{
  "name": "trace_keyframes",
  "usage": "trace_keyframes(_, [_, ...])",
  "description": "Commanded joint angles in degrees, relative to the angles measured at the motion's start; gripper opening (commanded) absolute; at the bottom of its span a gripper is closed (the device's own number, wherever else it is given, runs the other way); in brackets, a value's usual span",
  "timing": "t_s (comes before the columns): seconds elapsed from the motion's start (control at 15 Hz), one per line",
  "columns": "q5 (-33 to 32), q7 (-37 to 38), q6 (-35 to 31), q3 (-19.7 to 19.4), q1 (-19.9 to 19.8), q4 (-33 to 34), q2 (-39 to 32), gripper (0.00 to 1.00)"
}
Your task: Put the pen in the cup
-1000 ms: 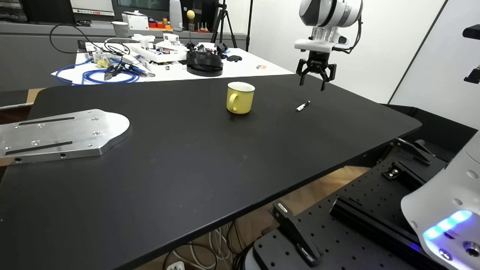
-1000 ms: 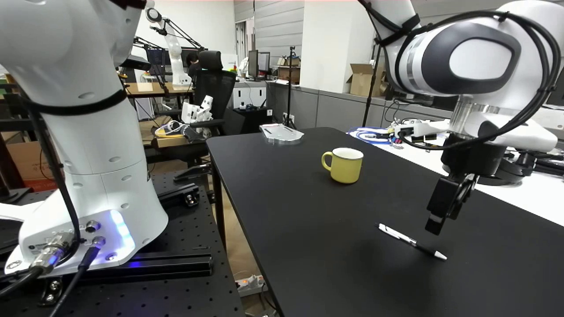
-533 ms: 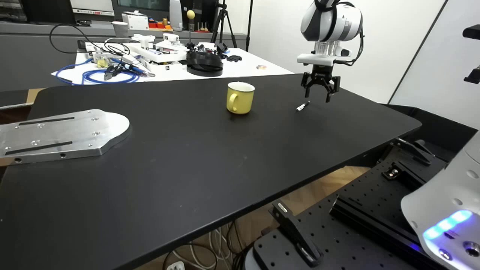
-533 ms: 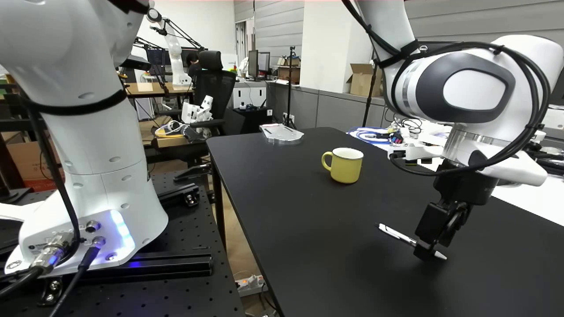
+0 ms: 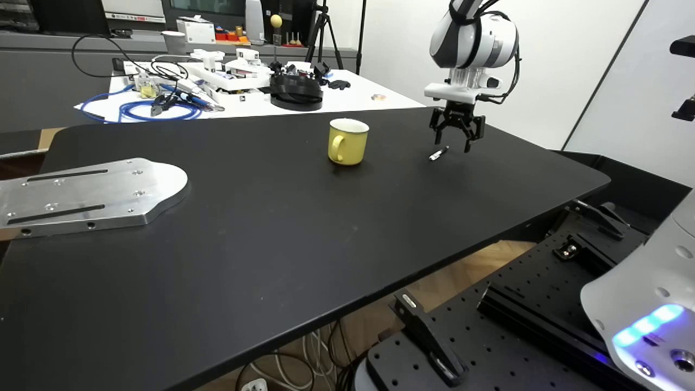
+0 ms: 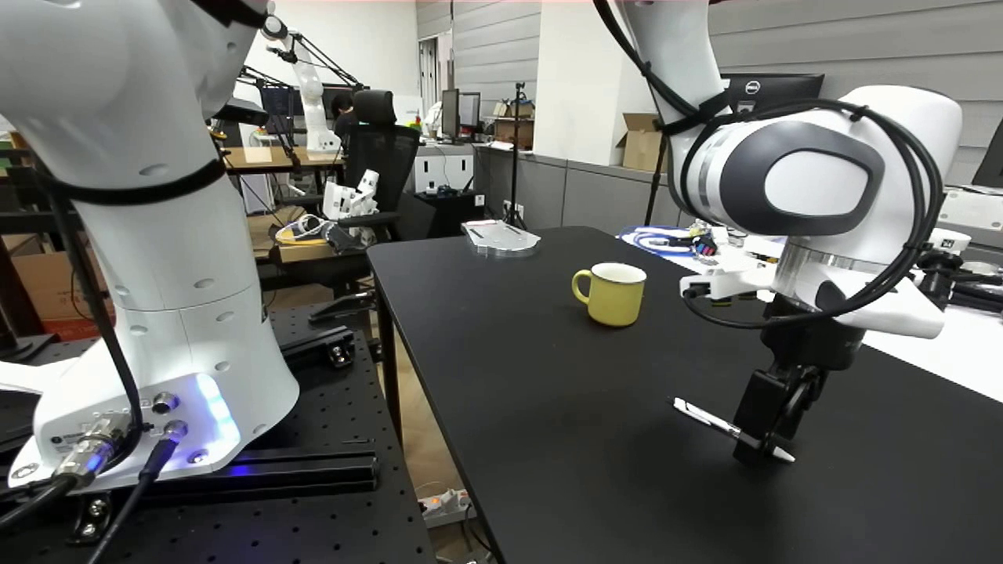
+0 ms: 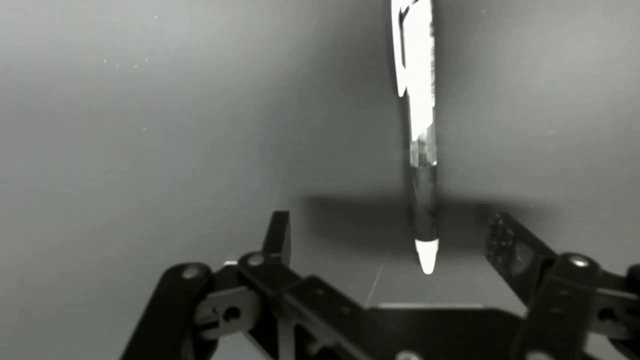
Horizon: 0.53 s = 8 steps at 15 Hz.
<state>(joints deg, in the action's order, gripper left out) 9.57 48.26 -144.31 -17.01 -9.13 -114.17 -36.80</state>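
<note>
Pen (image 7: 423,147) is lying on the table (image 6: 548,392), tip showing between spread fingers (image 7: 515,250) of the gripper (image 7: 390,230). Pickup is seemingly pending, calling for closing.

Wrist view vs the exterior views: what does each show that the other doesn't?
Wrist view only: a look down into the open gripper's gap, the pen running into it, picture-right of its middle; also a thin pale line on the tabletop, near the pen's tip.

Exterior views only: the yellow cup, the metal plate and the pen's back end, which the wrist view crops off.

Both: the pen lying on the tabletop and the gripper, jaws apart.
</note>
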Motion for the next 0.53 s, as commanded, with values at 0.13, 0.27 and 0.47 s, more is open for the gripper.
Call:
trace_keyframes(0.13, [1.2,-0.9,-3.4,0.6,0.1,-0.8,-1.1,0.68])
trace_keyframes(0.27, [1.1,-0.8,-4.5,0.6,0.5,-0.8,-1.3,0.53])
trace_keyframes(0.47, [1.2,-0.5,-4.8,0.5,0.7,-0.6,-1.3,0.33])
